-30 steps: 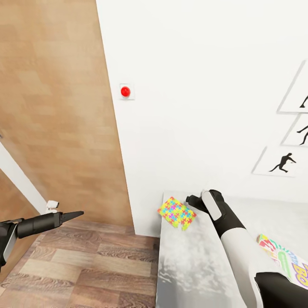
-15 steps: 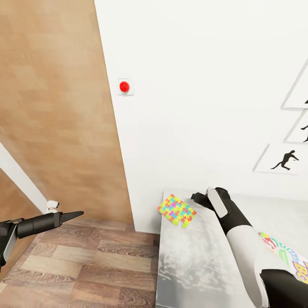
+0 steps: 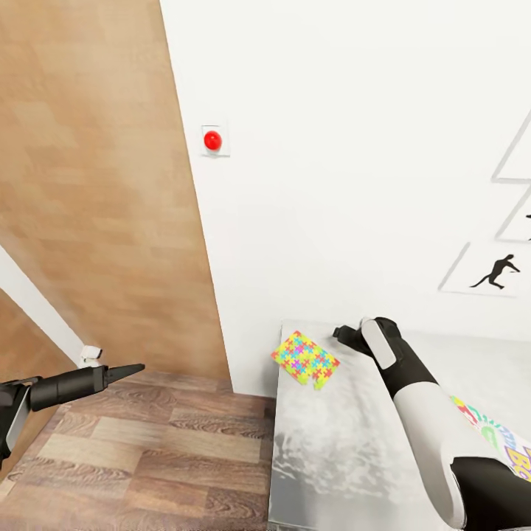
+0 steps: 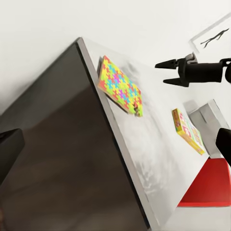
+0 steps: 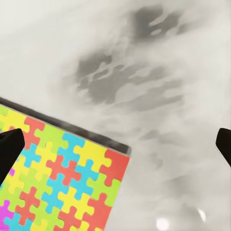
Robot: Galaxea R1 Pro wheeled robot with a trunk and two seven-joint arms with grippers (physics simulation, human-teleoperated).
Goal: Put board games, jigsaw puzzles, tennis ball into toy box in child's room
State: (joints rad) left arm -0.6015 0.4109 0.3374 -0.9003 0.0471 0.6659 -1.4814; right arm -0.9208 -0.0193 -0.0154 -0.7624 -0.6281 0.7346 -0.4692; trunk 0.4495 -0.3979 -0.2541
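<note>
Grey desk (image 3: pixel 324 450) bearing jigsaw puzzle (image 3: pixel 304 360) unpacked; right gripper (image 4: pixel 169 71), jaws apart, at puzzle's 3 o'clock; Skip-Bo box (image 3: pixel 509 442) also waiting.

My right arm hides part of the Skip-Bo box (image 3: pixel 509 450); head view's edge cuts the rest. Wall pics (image 3: pixel 495 270) cropped at that edge too. Right wrist view crops the jigsaw puzzle (image 5: pixel 57 183).
</note>
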